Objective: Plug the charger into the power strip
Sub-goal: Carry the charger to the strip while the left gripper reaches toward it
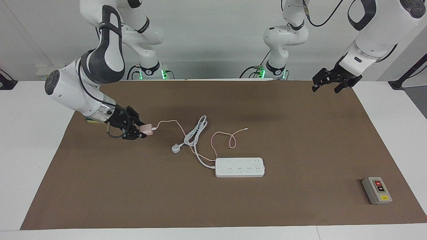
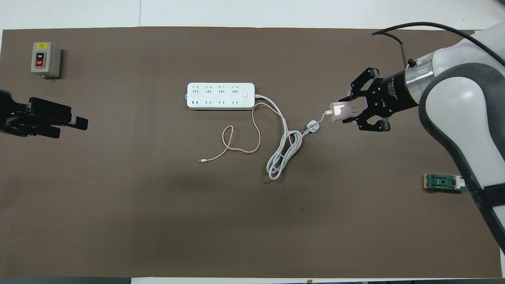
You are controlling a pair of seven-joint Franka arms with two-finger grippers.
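Charger (image 1: 147, 129) gripped in right hand (image 1: 142, 130), airborne over bench (image 1: 300, 140), 3 o'clock of power strip (image 1: 240, 167). Left hand (image 1: 328, 81) open, waiting.

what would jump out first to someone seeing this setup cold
The right gripper, shut on the pale-pink charger and holding it up over the brown mat toward the right arm's end, its thin pink cable trailing down. Mid-table lies the white power strip, no plug in its sockets. The left gripper waits open in the air at its own end.
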